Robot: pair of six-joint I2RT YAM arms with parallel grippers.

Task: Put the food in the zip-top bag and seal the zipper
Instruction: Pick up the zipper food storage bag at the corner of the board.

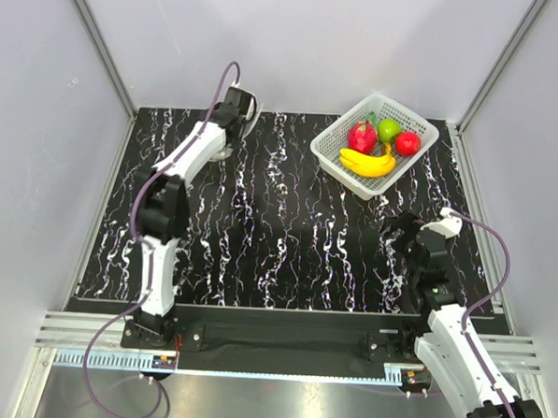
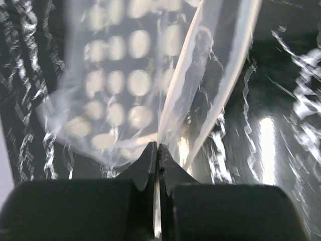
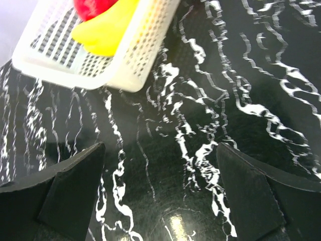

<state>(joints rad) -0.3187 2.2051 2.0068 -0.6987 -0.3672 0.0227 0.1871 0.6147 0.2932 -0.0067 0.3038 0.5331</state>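
Plastic white-dotted zip-top bag [image 2: 125, 100] is pinched in the left gripper [image 2: 158, 150]; the right gripper [image 3: 160, 150] gapes empty near the basket [image 3: 135, 65].

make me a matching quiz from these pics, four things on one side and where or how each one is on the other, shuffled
Things:
1 banana
2 bag
3 right gripper
4 basket

Place or state:
a white, at the far right
b open, empty
c pinched in the shut left gripper
d lying in the basket

Pairs: 1-d, 2-c, 3-b, 4-a
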